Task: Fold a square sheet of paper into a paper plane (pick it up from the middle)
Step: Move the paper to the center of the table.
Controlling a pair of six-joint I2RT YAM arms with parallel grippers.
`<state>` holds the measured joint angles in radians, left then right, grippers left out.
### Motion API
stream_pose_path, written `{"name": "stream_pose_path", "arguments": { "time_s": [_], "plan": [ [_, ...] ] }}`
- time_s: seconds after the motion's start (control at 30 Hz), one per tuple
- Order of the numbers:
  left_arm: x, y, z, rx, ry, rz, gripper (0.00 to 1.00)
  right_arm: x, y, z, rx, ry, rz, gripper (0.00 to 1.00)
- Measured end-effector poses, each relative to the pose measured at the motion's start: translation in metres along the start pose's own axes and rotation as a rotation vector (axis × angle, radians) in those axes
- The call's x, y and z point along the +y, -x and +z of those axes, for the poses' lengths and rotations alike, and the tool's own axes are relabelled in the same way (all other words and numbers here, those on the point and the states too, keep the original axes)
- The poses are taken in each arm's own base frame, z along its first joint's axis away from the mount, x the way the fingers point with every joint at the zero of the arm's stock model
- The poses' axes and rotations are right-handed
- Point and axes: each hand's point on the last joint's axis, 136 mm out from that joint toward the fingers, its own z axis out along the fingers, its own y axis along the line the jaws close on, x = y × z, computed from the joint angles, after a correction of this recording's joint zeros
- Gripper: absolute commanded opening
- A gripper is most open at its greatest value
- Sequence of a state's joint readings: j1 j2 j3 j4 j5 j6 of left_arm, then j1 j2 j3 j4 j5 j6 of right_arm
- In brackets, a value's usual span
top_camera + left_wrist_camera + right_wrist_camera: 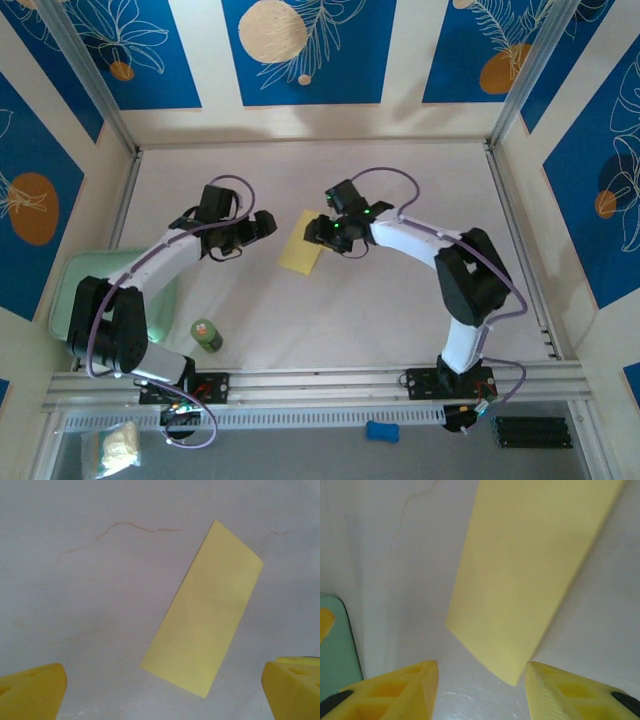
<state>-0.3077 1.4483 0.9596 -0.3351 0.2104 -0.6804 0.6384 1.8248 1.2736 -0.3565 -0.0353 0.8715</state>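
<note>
beside the folded sheet (300,254), left gripper (265,224) and right gripper (318,232), both splayed

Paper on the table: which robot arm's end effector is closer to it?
The right end effector. It hangs over the yellow paper's right edge, while the left end effector sits apart from it, off to the paper's left.

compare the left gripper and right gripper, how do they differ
The right gripper is at the edge of the yellow paper, with a paper corner between its fingers in its wrist view. The left gripper stands clear of the paper, off to its left. The left gripper's fingers are spread wider than the right gripper's. Both are open, empty and yellow-fingered.
</note>
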Motion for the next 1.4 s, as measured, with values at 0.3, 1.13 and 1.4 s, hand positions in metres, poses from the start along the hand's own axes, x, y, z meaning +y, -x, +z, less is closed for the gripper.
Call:
{"name": "stream_pose_path", "arguments": {
  "time_s": [0.3, 1.13, 1.4],
  "plan": [
    [0.000, 0.003, -0.007, -0.020, -0.036, -0.008, 0.99, 0.012, -0.002, 0.045, 0.079, -0.032, -0.019, 0.48],
    [-0.018, -0.005, 0.000, 0.037, -0.151, -0.009, 0.99, -0.040, -0.057, 0.044, 0.346, -0.091, -0.447, 0.46],
    [-0.024, -0.019, 0.007, 0.076, -0.234, -0.065, 0.99, -0.020, -0.044, 0.003, 0.206, -0.060, -0.379, 0.50]
  ]
}}
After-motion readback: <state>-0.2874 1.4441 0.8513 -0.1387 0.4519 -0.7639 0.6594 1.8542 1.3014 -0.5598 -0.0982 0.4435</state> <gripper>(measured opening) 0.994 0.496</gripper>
